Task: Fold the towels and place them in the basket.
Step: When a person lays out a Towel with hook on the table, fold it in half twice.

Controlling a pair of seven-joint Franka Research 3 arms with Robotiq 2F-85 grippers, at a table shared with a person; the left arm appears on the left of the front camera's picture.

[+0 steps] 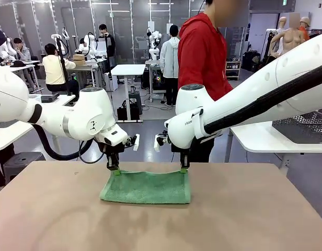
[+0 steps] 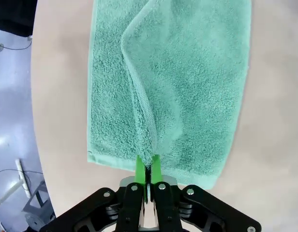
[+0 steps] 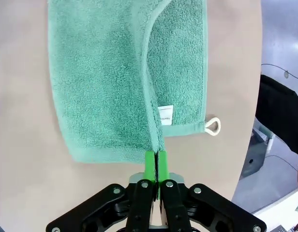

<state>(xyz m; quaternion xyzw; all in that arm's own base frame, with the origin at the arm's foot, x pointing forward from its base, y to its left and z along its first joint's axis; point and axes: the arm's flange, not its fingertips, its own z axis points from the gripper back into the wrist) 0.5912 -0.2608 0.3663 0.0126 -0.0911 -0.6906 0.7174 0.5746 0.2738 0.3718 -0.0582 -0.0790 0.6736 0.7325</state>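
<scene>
A mint green towel [image 1: 146,187] lies folded on the tan table near its far edge. My left gripper [image 1: 114,170] is shut on the towel's far left corner, pinching a raised ridge of cloth [image 2: 139,111] between its green pads [image 2: 140,166]. At the far right corner my right gripper [image 1: 184,168] is shut on the upper layer's edge [image 3: 151,96]. A white label and a small cream loop [image 3: 213,125] show on the lower layer in the right wrist view. The basket [image 1: 302,127] is a dark wire-mesh one on a white table at the right.
A person in a red jacket [image 1: 203,52] stands just beyond the table's far edge, behind the right arm. The tan table [image 1: 161,225] spreads bare in front of the towel. White side tables stand at the left and right.
</scene>
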